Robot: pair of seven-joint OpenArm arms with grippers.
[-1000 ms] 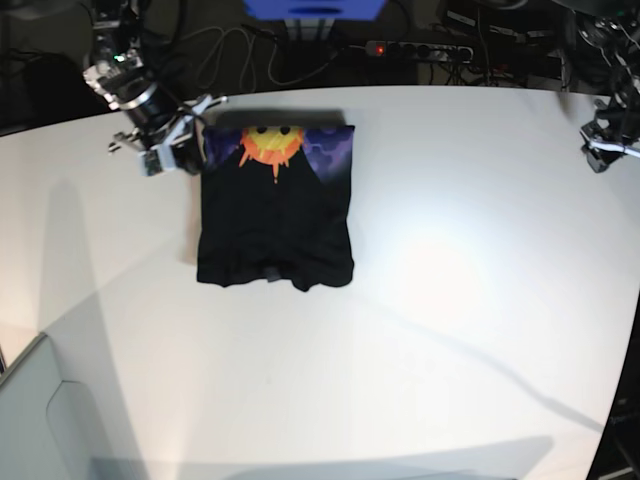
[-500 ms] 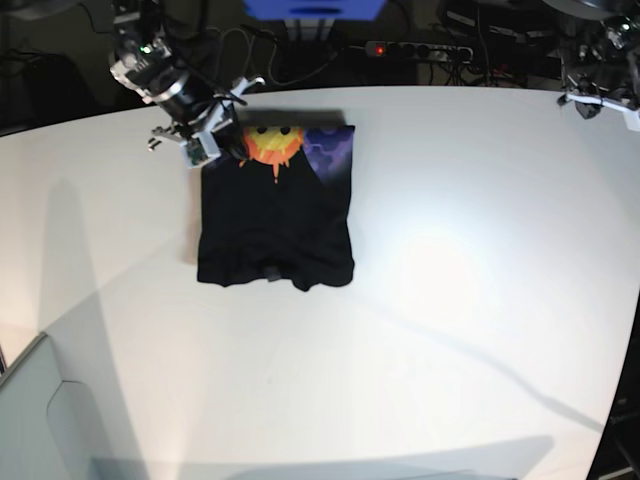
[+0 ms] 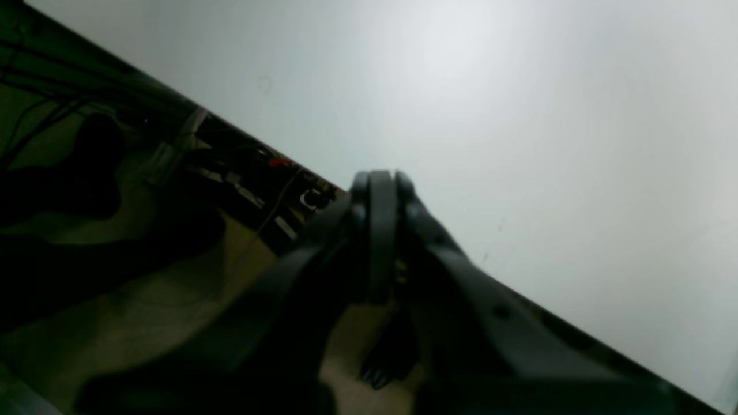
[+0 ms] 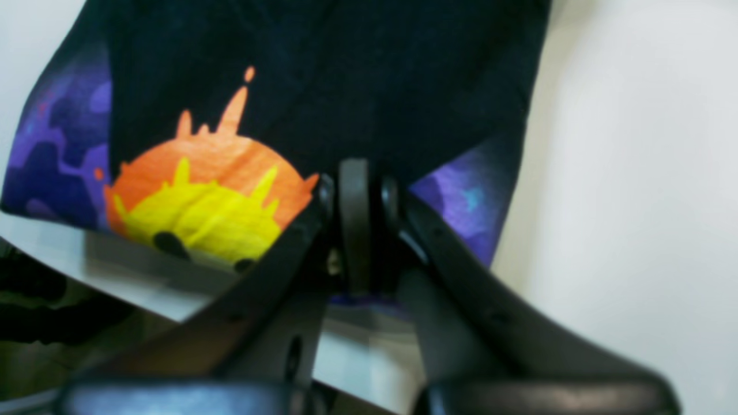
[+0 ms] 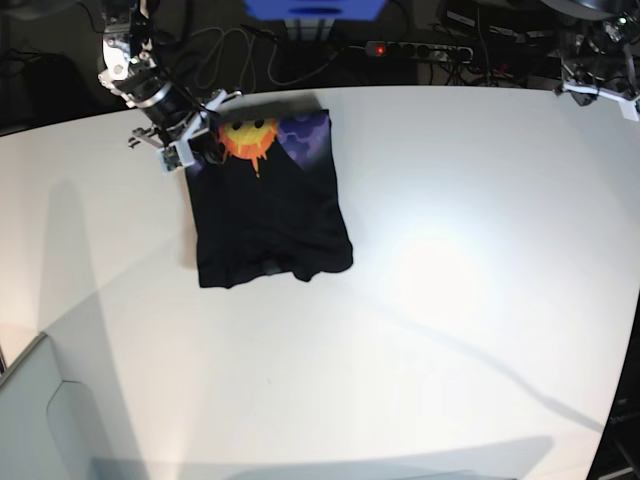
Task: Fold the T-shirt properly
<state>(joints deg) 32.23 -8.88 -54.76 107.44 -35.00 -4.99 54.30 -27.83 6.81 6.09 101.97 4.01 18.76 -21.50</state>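
Lying in the upper left of the base view, on the white table (image 5: 450, 300): the T-shirt (image 5: 268, 215), already folded to a rough rectangle, black side up, with the sun-face print (image 5: 247, 137) on purple showing along its far edge, close to the table's rear rim. Slightly skewed, the near hem rumpled.

Hovering at that far left corner: the right gripper (image 5: 190, 140), jaws pressed together in the wrist view; whether pinching a bit of cloth or merely closed just beside the printed edge cannot be told. Parked over the table's upper right corner, well apart from the cloth: the left gripper (image 3: 377, 190), jaws likewise together and holding nothing.

Judged as soft, light and limp, several layers thick now, so likely to sag, drag and slide on the smooth tabletop rather than hold shape. Best taken at the corners of an edge, pinching through all layers, one corner per gripper, to keep the stack from peeling apart.
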